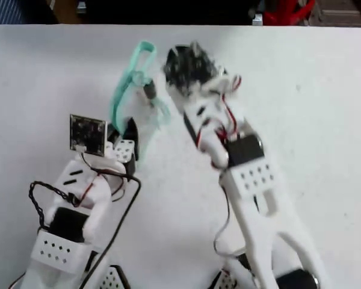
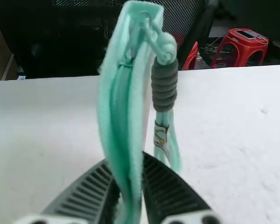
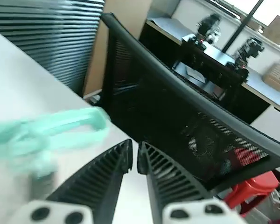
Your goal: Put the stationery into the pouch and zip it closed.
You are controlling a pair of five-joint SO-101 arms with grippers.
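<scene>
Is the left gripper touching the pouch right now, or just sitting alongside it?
Touching. The left wrist view shows the pouch pinched at its zippered edge between the left gripper jaws, with no gap on either side.

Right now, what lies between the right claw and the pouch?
Only bare table: in the high view a white strip separates the right claw from the pouch and the grey-grip cord at its side.

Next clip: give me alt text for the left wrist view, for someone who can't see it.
The left gripper clamps a mint-green pouch that stands edge-on above the white table. A grey ribbed piece hangs beside the pouch's top; a black mesh chair stands behind.
</scene>
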